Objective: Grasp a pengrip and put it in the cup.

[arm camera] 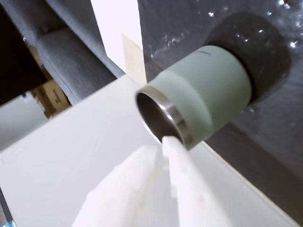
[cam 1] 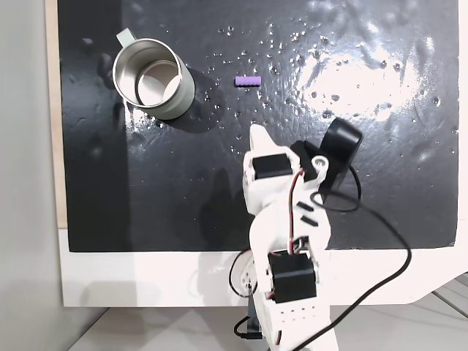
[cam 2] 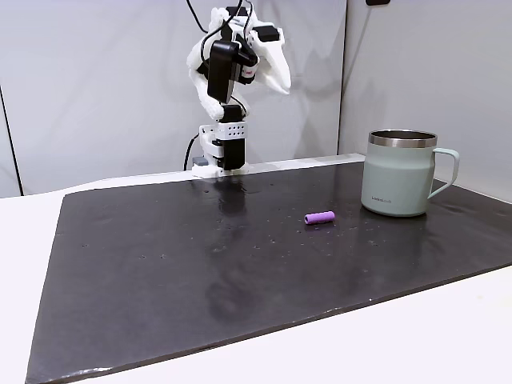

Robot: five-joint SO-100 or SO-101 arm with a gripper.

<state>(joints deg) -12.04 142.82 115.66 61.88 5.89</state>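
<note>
Pengrip [cam 1: 247,80]: small purple ribbed tube, lying on its side on the black mat [cam 1: 365,205], free of everything. In a fixed view from above it sits right of the cup [cam 1: 153,78], a clear gap between them; in a fixed view from the side [cam 2: 319,218] it lies left of the cup [cam 2: 398,174] and slightly nearer the camera.

Cup: round metal mug, upright, pale grey-green outside, shiny steel inside and a steel rim. Small side handle [cam 2: 446,172] points right in the side view and to the upper left from above. Nothing purple inside it as seen from above. In the wrist view the cup [arm camera: 208,92] appears tilted on its side by the camera angle, its dark mouth facing the lens.

Mat: glossy, slightly bumpy, strong glare patch at upper right from above. It lies on a white tabletop [cam 2: 24,240].

Gripper [cam 1: 257,134]: white printed plastic, raised well above the mat and folded back near the arm's base [cam 2: 222,148], well apart from pengrip and cup. In the wrist view the white fingers [arm camera: 156,165] lie close together with only a thin slit between them, nothing held. Black cable [cam 1: 380,241] loops off the arm.
</note>
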